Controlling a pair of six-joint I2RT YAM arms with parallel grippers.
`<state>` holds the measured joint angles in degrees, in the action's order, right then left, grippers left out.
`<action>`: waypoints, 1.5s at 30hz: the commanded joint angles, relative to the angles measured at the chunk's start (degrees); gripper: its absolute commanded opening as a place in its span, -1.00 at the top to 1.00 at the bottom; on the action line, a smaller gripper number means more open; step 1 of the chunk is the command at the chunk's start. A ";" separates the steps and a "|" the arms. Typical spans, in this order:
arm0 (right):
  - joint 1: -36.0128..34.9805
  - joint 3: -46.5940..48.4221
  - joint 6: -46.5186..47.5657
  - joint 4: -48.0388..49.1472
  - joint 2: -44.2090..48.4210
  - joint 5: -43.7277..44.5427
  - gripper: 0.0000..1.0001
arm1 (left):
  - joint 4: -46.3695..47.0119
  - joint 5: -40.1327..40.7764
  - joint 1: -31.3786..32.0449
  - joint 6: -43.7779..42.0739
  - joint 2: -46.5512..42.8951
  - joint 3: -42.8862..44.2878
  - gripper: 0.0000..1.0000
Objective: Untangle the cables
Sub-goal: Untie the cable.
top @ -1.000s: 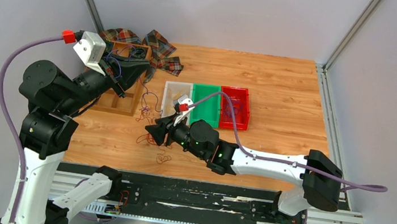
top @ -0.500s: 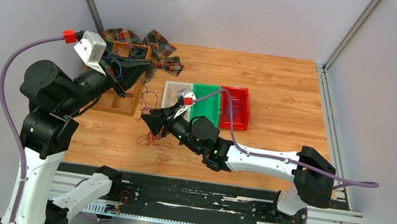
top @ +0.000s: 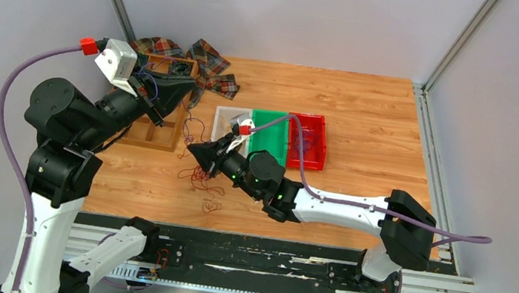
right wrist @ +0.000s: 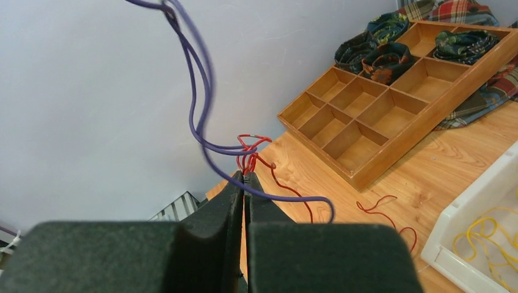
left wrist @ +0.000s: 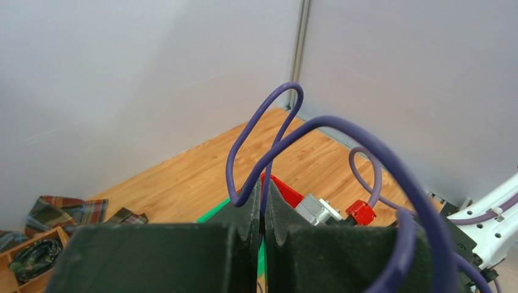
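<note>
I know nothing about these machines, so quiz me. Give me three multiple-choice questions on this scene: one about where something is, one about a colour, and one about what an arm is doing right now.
1. Seen from overhead, where does the wooden tray lie relative to the white bin?
A) to its left
B) to its right
C) stacked on top of it

2. What colour are the wires lying in the white bin?
A) green
B) yellow
C) black

3. How do the left arm's jaws stand?
A) wide open and empty
B) shut on a plaid cloth
C) shut on a purple wire

Answers:
1 A: the tray sits on the table to the left of the bin.
2 B: the right wrist view shows yellow loops inside the bin.
3 C: the left wrist view shows the wire rising from between the closed jaws.
</note>
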<state>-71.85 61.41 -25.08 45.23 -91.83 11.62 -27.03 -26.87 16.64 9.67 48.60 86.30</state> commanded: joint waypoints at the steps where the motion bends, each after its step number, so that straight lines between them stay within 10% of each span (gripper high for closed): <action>1: 0.75 -2.08 -0.55 1.26 1.33 0.81 0.99 | 2.24 0.83 0.23 0.25 0.41 3.06 0.99; 39: -0.39 -24.73 -3.09 -34.27 28.11 2.13 0.98 | 9.78 11.11 0.22 -16.10 12.69 26.35 0.99; 41: -0.39 -23.92 -0.32 -35.11 29.23 2.16 0.86 | 10.33 9.92 0.23 -15.61 13.77 28.62 0.99; 45: -0.10 -19.49 6.02 -36.71 31.22 5.36 -0.15 | 9.31 6.91 0.18 -13.89 14.82 31.09 0.99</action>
<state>-71.92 36.27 -26.48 11.25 -63.33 13.17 -19.73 -16.95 16.64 -5.37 62.92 115.09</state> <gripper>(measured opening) 0.278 0.021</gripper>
